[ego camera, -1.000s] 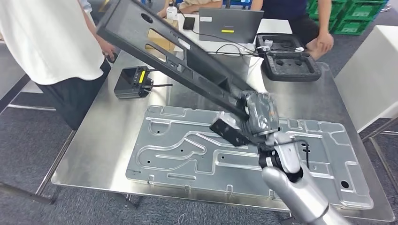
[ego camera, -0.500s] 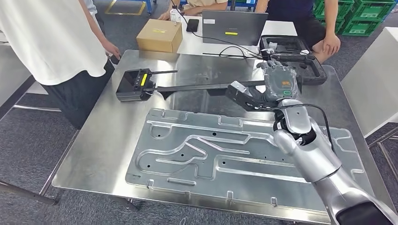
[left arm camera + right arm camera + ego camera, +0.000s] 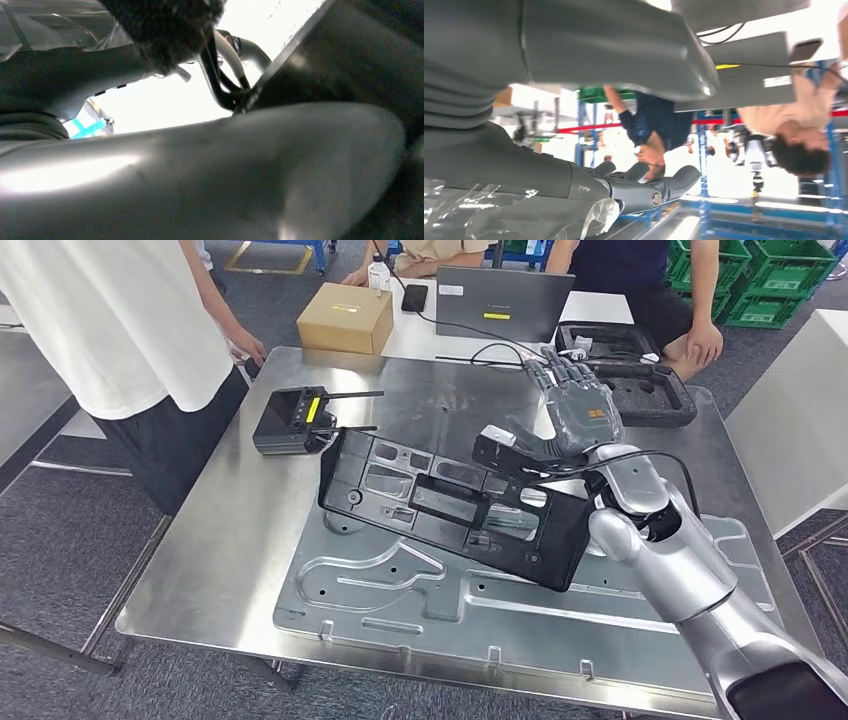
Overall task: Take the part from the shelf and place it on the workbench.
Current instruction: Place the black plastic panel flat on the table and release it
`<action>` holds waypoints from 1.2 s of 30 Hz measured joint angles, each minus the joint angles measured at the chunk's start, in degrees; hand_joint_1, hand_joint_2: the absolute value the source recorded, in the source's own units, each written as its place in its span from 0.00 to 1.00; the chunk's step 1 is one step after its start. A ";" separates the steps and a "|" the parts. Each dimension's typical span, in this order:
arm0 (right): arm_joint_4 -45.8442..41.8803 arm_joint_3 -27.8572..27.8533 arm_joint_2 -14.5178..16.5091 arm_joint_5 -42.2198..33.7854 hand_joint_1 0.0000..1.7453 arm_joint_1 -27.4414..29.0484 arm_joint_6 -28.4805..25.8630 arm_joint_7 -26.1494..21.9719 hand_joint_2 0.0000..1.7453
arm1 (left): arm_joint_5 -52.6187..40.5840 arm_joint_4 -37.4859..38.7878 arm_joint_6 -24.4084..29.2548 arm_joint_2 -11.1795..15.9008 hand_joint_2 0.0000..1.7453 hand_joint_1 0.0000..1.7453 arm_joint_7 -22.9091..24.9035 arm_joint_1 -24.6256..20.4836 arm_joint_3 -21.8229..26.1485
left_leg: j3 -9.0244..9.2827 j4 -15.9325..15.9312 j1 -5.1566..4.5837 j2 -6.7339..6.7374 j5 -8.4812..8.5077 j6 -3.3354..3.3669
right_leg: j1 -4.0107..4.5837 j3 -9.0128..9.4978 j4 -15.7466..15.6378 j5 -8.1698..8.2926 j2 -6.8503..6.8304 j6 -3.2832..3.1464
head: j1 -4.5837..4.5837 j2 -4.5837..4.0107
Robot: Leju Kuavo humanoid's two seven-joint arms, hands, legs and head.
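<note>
No writing is readable; the black handheld controller with a yellow-lit strip [image 3: 292, 420], the brown cardboard box [image 3: 349, 317] and the grey laptop [image 3: 503, 303] carry only small labels too blurred to read. The long black plastic moulded part [image 3: 455, 503], held edge-on in the air half a second ago, now lies flat across the embossed steel plate [image 3: 420, 585] on the steel workbench [image 3: 220, 530]. The right hand [image 3: 575, 417] has let go, fingers spread above the part's far edge.
</note>
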 joint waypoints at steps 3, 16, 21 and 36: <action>-0.96 0.68 -0.54 -2.02 0.00 -0.76 1.35 -0.68 0.00 | 0.07 -0.01 0.01 0.03 0.00 0.00 0.09 0.01 -0.01 | -0.47 0.30 -0.24 0.10 -0.13 -0.70 | -0.24 0.44 -1.59 0.90 0.16 -0.61 | -0.03 0.00; -4.60 4.17 -1.83 -9.18 0.00 -3.49 4.47 -1.37 0.00 | 1.11 -0.13 -2.74 0.34 0.00 0.00 0.55 0.40 -0.04 | 2.61 1.95 -0.19 0.77 -2.42 -1.99 | -0.58 -2.16 -3.37 3.93 -0.26 0.30 | -0.04 0.00; -10.04 3.68 -5.06 -16.40 0.00 -2.04 -0.03 1.47 0.00 | 2.69 -0.15 -2.74 0.33 0.00 0.00 0.92 0.39 -0.04 | 0.59 1.15 0.68 1.28 -1.14 -1.21 | -0.94 -7.91 6.98 -1.87 0.08 1.93 | 0.00 0.00; -31.69 -6.49 -16.46 -21.35 0.00 17.35 -12.15 1.00 0.00 | 6.06 -0.15 -2.82 0.72 0.00 0.00 1.38 0.85 0.63 | -3.76 7.39 -1.27 1.28 -5.71 -0.87 | 0.10 3.35 -4.20 -0.81 0.06 -1.99 | -0.07 0.00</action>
